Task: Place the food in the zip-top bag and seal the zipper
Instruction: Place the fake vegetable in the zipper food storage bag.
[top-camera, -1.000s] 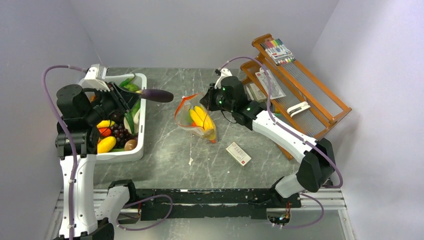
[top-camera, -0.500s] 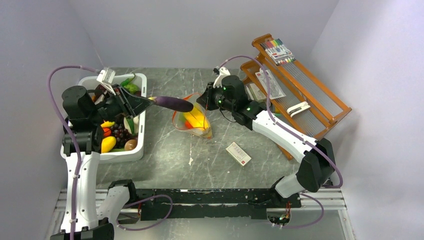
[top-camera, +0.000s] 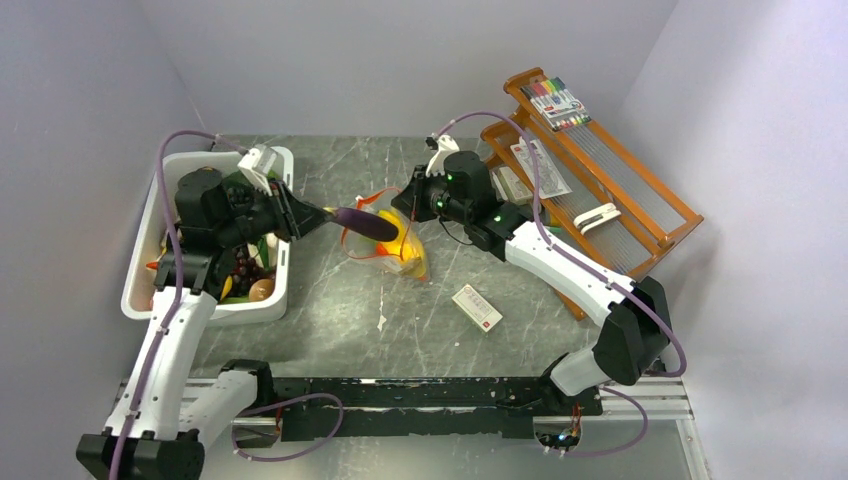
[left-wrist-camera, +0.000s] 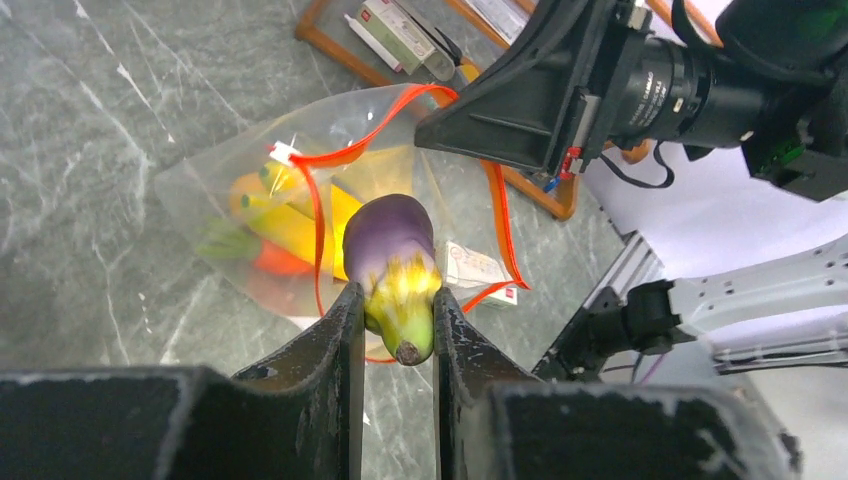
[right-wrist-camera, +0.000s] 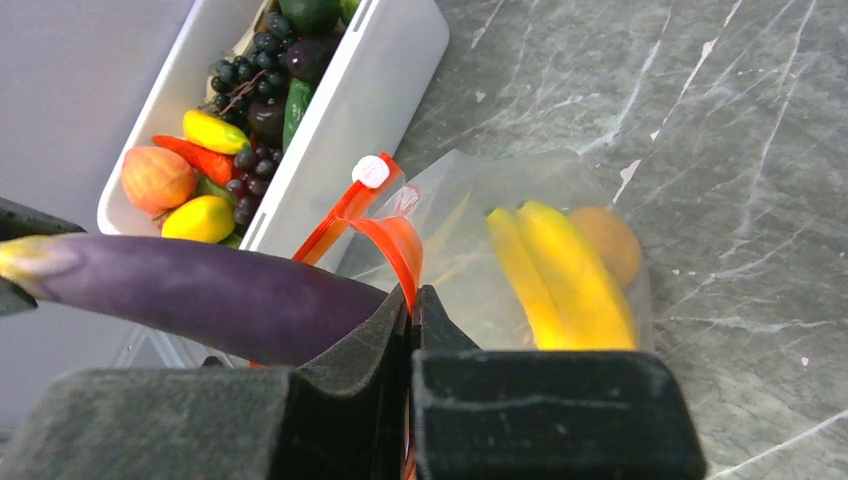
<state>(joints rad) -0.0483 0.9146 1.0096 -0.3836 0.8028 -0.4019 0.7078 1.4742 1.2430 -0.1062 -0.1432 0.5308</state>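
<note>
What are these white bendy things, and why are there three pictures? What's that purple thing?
They are two robot arms on a grey table. One picture looks down from above; the other two come from small cameras on each arm's wrist. The left pincer holds a purple toy eggplant by the mouth of a clear bag. The right pincer pinches the bag's red zipper strip, holding it open. Bananas lie inside already. More toy food waits in the white tub. A small box lies nearby.
</note>
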